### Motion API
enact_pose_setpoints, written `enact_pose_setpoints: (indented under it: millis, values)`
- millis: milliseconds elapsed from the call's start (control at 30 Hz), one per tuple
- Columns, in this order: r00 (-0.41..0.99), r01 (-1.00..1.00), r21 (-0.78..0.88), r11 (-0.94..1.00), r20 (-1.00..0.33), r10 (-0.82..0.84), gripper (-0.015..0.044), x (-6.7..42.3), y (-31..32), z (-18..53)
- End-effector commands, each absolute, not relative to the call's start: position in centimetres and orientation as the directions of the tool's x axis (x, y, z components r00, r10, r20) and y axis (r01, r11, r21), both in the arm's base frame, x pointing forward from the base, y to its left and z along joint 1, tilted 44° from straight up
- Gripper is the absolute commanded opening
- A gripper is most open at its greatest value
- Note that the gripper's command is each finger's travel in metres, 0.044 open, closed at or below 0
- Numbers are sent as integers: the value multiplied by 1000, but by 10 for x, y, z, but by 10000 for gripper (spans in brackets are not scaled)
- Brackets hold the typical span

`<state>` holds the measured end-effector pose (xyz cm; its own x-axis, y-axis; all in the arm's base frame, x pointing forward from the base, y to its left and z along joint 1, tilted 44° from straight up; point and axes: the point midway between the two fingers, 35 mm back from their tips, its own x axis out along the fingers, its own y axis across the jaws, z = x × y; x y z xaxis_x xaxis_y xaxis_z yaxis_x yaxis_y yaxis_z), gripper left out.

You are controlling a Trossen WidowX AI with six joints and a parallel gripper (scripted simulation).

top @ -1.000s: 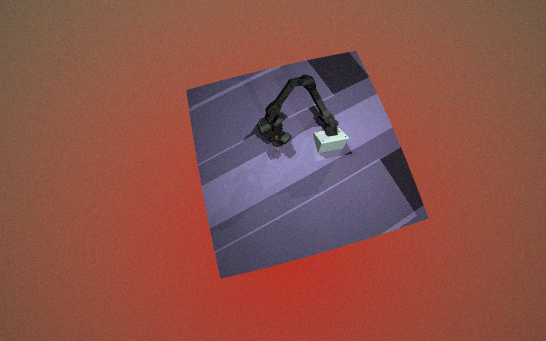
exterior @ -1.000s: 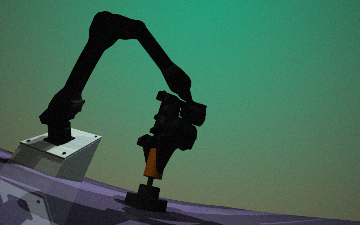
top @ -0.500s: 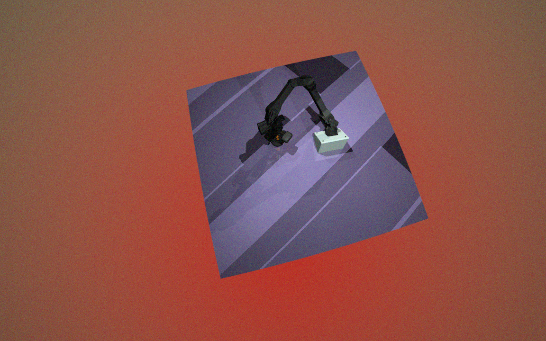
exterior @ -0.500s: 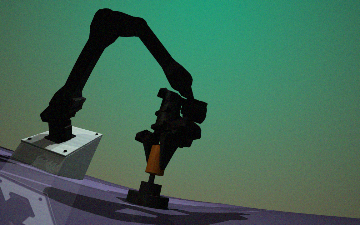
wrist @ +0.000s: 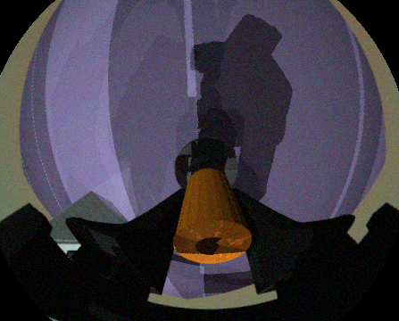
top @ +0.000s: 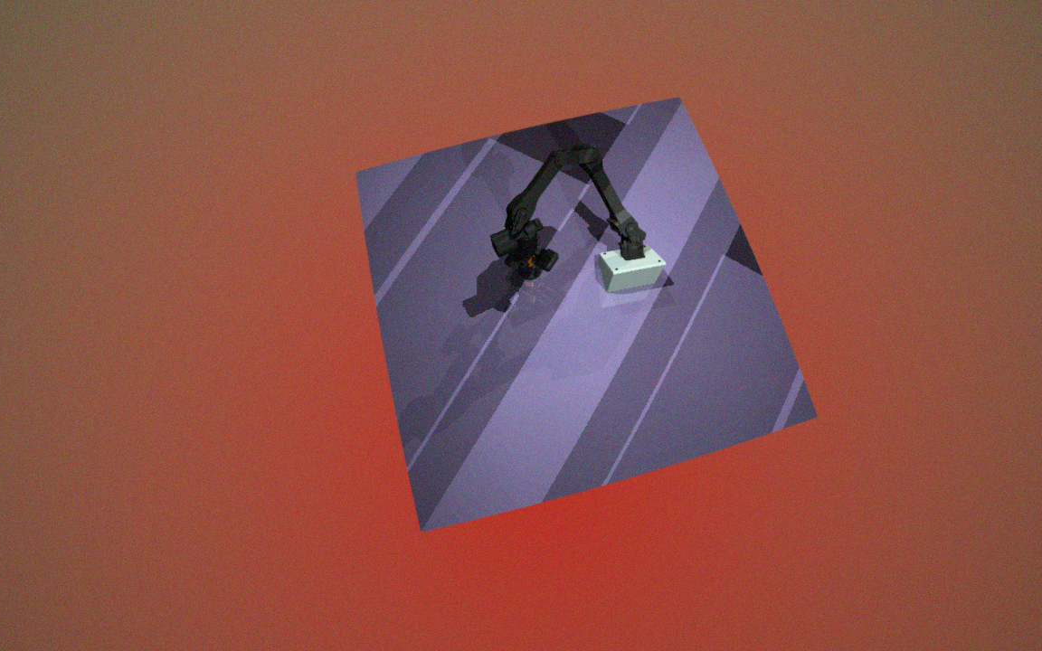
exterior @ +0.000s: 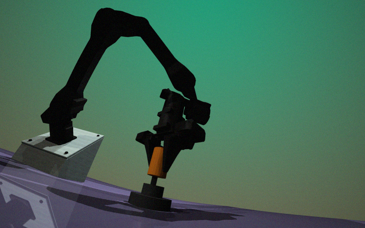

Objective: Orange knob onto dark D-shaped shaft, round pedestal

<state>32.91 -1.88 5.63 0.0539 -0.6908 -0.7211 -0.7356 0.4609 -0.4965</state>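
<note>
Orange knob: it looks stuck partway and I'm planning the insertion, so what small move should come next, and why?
Probably a small twist about the shaft's axis under light downward pressure. The end effector grips the orange knob, whose base sits on the dark shaft, well above the round pedestal. Bare shaft shows beneath it, so the flats likely aren't aligned.

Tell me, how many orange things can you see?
1. The orange knob is pinched in the pincer, sitting atop the dark shaft above the round pedestal. No other orange thing shows.
</note>
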Motion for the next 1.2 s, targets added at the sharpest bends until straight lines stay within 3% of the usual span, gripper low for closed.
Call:
enact_pose_setpoints:
  millis: [0,733,1167]
  values:
    - [58,-738,-498,455,-719,-693,0,330,-20,56]
    - [58,-739,-498,455,-719,-693,0,326,-15,58]
    - [58,-862,-386,328,-719,-693,0,330,-17,57]
